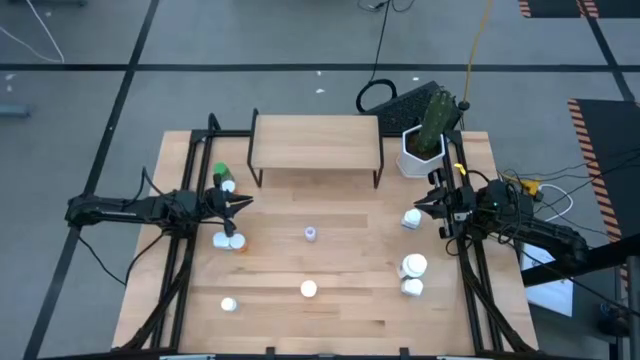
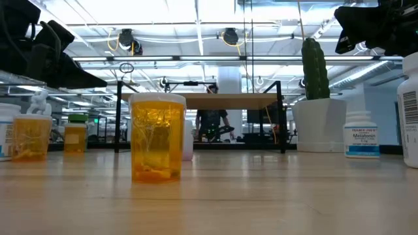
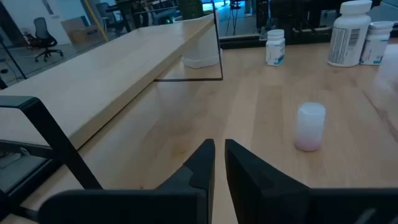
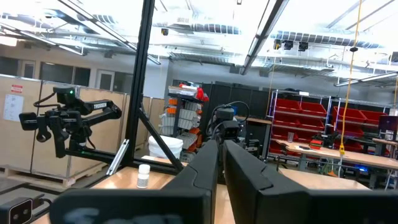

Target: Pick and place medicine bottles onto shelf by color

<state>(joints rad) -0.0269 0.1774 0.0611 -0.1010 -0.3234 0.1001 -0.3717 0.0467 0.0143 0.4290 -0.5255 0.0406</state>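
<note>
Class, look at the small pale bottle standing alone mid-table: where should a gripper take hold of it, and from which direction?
Grip the small pale bottle across its round body, coming straight down from above. It stands upright, clear of its neighbours, so the fingers probably fit either side.

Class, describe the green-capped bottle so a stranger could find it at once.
Start at the low light-wood shelf on black legs at the table's far edge. Off its left end, a small bottle with a green cap stands by the left gripper. All other caps visible from above are white.
</note>
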